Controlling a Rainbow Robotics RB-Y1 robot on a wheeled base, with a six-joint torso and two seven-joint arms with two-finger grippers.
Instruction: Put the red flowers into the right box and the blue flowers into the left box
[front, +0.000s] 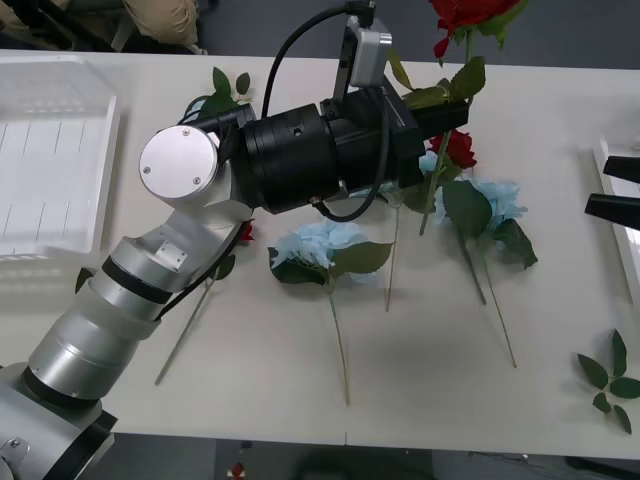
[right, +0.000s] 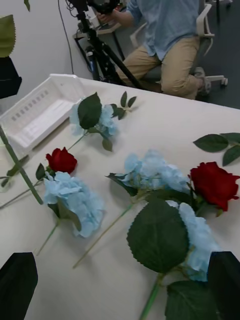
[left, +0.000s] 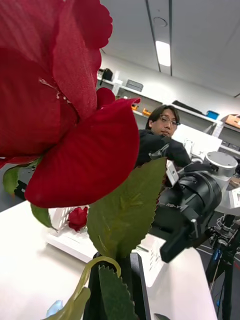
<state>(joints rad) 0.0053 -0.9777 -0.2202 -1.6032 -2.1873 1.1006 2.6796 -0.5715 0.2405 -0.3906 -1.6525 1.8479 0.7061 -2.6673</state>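
Note:
My left gripper (front: 450, 112) is shut on the stem of a red rose (front: 462, 14) and holds it above the table's far middle. That bloom (left: 60, 95) looms close in the left wrist view. On the table lie more red flowers (right: 215, 185) (right: 61, 160) and several blue flowers (front: 320, 245) (front: 497, 198) (right: 75, 200). The left box (front: 50, 160) sits at the far left. A corner of the right box (front: 604, 158) shows at the right edge, and it holds a red rose (left: 77, 217). My right gripper (front: 612, 188) hangs open beside that box.
Loose green leaf sprigs lie near the front right corner (front: 610, 380) and at the back (front: 230, 85). The left arm's body (front: 300, 160) spans the table's middle and covers some flowers. Bare table lies along the front edge.

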